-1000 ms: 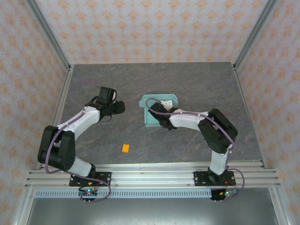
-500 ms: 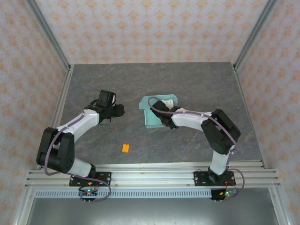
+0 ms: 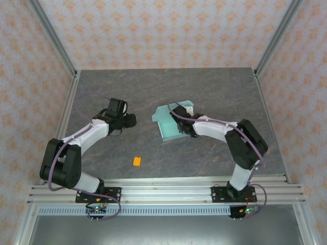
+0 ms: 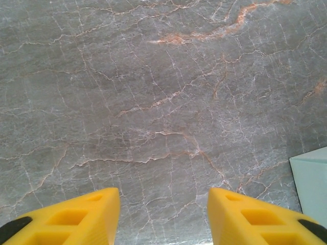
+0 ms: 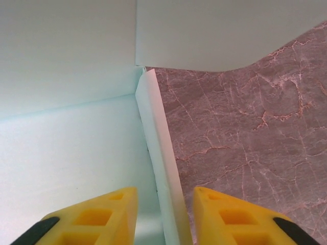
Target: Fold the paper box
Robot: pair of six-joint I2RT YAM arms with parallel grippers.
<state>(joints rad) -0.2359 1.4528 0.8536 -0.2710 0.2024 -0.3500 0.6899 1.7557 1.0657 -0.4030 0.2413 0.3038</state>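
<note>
Quick update from us. The paper box sits right under the right gripper. In the right wrist view, the pale mint card runs from between the jaws out past the left finger and ahead of both. A thin raised edge of it stands in the gap between the two yellow fingers. Those jaws are spread, and as far as we can see neither pad is pressing on the edge. Bare table lies ahead of the right finger.

The left gripper has its jaws wide apart with only grey marbled table in the gap. One corner of the box pokes in just past its right finger.

Compared with a second ago, the box has twisted. It sat fairly square to the table edge then, and now it's skewed. From above it's hard for us to say whether a flap is lifted or the whole card turned. The right gripper has shifted a little to the right, and the left gripper has pulled back slightly. The orange block hasn't budged, well behind both sets of jaws.
</note>
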